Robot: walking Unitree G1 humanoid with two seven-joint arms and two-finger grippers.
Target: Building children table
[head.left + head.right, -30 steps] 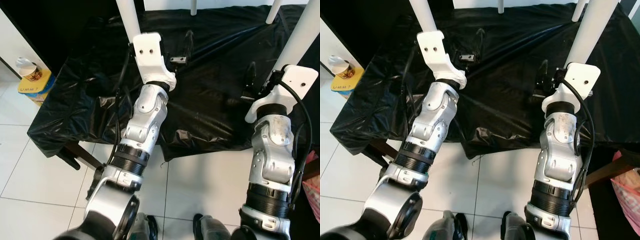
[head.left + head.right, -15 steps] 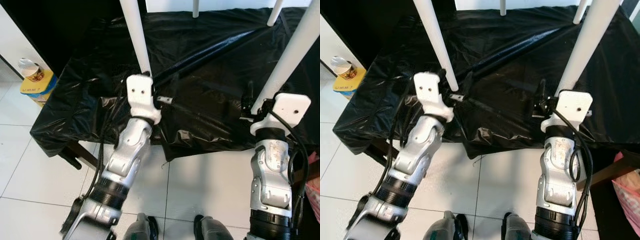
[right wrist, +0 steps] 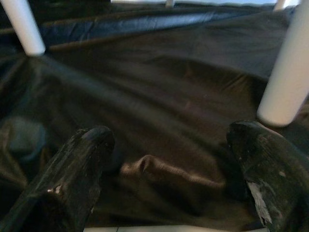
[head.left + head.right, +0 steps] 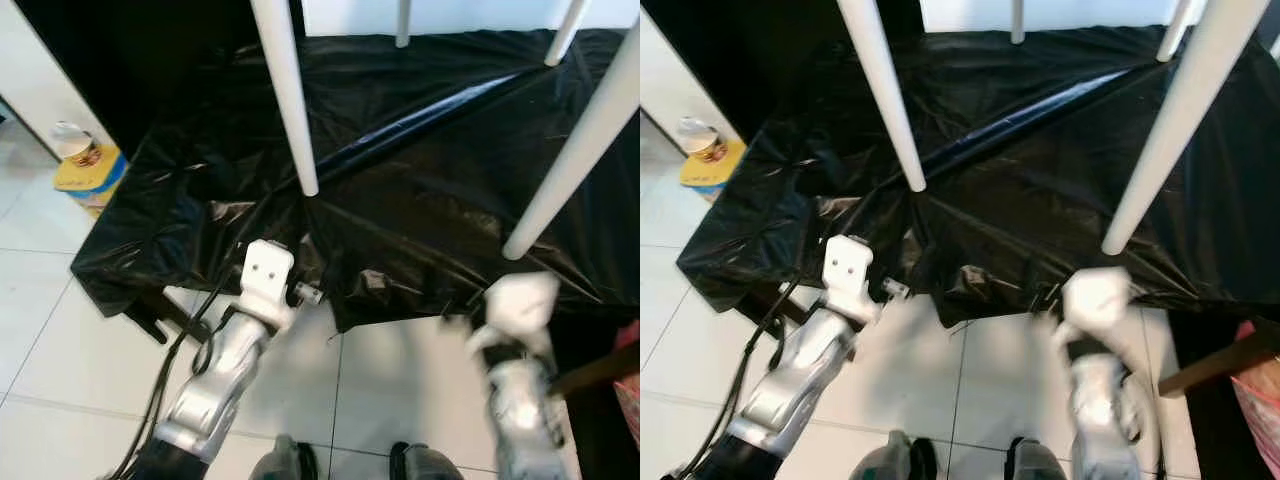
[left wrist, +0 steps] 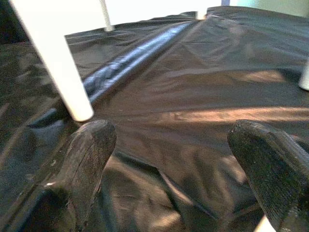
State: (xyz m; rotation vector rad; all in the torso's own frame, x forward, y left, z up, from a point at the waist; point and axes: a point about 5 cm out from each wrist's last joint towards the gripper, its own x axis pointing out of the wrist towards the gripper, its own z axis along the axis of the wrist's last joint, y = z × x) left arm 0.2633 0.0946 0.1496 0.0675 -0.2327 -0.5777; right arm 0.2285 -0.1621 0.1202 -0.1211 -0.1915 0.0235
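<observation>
The white table's legs stand with their tips on a black plastic sheet. The near left leg and near right leg run up out of frame, and two far legs show at the back. My left gripper is open and empty, low at the sheet's front edge, short of the left leg. My right gripper is also open and empty, facing the right leg. In the eye views the left arm is sharp and the right arm is blurred.
A cup sits on a yellow box on the white tiled floor at the left. A dark wooden bar pokes out under the sheet's left front corner. Something pink is at the far right.
Both arms have dropped and pulled back from the two near legs to the sheet's front edge. The right arm is blurred in motion. The camera view has shifted a little.
</observation>
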